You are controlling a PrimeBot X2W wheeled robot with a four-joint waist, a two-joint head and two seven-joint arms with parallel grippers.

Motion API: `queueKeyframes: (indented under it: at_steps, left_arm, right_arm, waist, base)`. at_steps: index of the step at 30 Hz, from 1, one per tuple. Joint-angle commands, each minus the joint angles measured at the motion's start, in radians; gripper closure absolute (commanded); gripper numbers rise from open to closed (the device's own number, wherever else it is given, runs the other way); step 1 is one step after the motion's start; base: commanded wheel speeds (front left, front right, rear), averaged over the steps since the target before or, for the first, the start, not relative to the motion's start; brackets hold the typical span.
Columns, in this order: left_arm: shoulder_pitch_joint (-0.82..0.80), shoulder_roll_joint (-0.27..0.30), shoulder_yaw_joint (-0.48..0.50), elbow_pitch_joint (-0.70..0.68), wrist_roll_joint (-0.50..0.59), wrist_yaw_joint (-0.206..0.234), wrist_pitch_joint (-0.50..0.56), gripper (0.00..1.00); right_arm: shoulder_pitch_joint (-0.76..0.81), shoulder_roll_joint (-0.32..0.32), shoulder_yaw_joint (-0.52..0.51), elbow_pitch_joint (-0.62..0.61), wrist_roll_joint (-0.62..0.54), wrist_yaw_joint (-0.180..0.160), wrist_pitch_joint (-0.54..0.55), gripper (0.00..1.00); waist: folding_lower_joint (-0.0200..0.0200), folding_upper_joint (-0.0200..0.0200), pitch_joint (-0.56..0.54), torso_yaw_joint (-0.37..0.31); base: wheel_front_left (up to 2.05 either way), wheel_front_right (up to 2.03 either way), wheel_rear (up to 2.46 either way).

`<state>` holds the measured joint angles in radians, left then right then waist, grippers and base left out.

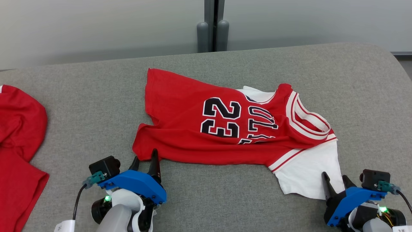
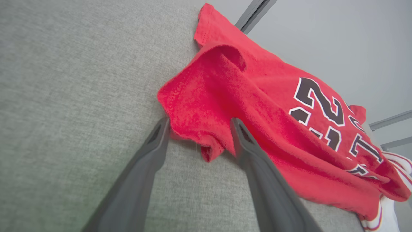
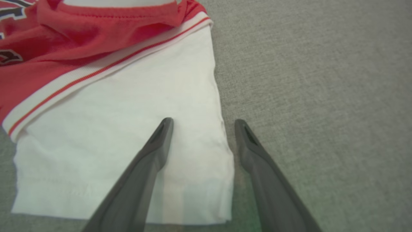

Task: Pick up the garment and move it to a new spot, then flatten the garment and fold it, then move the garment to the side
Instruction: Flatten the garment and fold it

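Note:
The garment [image 1: 180, 129] is a red jersey with a black "23" and white sleeves, lying crumpled sideways on the grey cloth-covered table [image 1: 90, 96]. My left gripper [image 1: 145, 155] is open at the jersey's near left hem corner. In the left wrist view, that gripper [image 2: 200, 120] has one finger on each side of the red hem corner [image 2: 193, 106]. My right gripper [image 1: 334, 175] is open at the near right. Its wrist view shows the gripper [image 3: 203, 120] straddling the right edge of the white sleeve [image 3: 128, 112], which lies flat on the table.
A second red garment [image 1: 19, 135] lies bunched at the table's left edge. Behind the table stands a pale wall with two grey posts [image 1: 212, 35]. The table's far right corner [image 1: 392, 61] is rounded.

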<state>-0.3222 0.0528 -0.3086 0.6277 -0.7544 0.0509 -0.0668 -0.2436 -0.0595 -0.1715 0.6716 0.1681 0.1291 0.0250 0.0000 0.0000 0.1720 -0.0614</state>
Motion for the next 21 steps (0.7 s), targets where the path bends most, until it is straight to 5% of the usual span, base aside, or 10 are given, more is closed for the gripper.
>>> queueKeyframes:
  at_steps: [1,10,19,21]
  left_arm:
    - [0.018,0.0,-0.001,-0.008,-0.007,0.004,0.008,0.0]
    - [0.006,0.033,-0.035,0.047,0.05,0.082,0.028,0.0]
    - [-0.03,0.059,-0.064,0.117,0.092,0.099,0.014,0.0]
    - [-0.042,0.065,-0.073,0.128,0.104,0.094,0.011,0.07]
  right_arm:
    - [0.025,0.016,0.011,0.022,0.002,0.003,0.013,0.0]
    - [0.032,0.015,0.033,0.004,0.008,0.003,0.021,0.0]
    - [0.058,0.015,0.053,-0.017,0.004,0.003,0.033,0.0]
    - [0.061,0.015,0.064,-0.023,0.01,0.003,0.039,0.0]
  waist:
    - [0.0,0.0,-0.001,-0.001]
    - [0.0,0.0,0.003,-0.018]
    - [0.0,0.0,0.016,-0.029]
    - [0.0,0.0,0.018,-0.03]
  base:
    - [0.0,0.0,0.0]
    - [0.0,0.0,0.0]
    - [0.0,0.0,0.0]
    - [0.0,0.0,0.0]
